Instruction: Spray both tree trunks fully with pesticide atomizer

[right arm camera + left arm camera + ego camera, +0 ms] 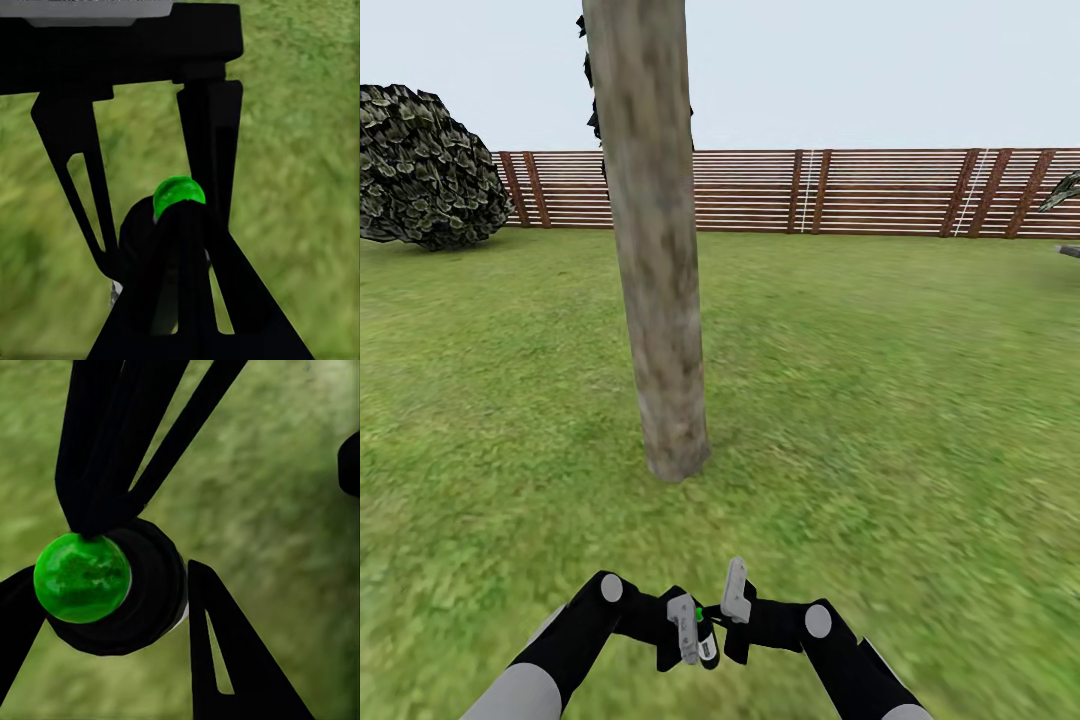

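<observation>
Standing near-vertical, tree trunk [660, 300] leans slightly; atomizer [705, 640] upright.

This is a garden [880, 400], outside under a pale, open sky. Green grass covers the whole ground, and the same grass shows under the arms in both wrist views. A tall tree trunk [655, 250] stands up from the grass close by, thick and grey-brown with no branches low down. A long wooden fence [840, 190] made of brown flat boards runs across the far side of the lawn. A big round bush [420, 170] with dark leaves sits by the fence at the left.
</observation>
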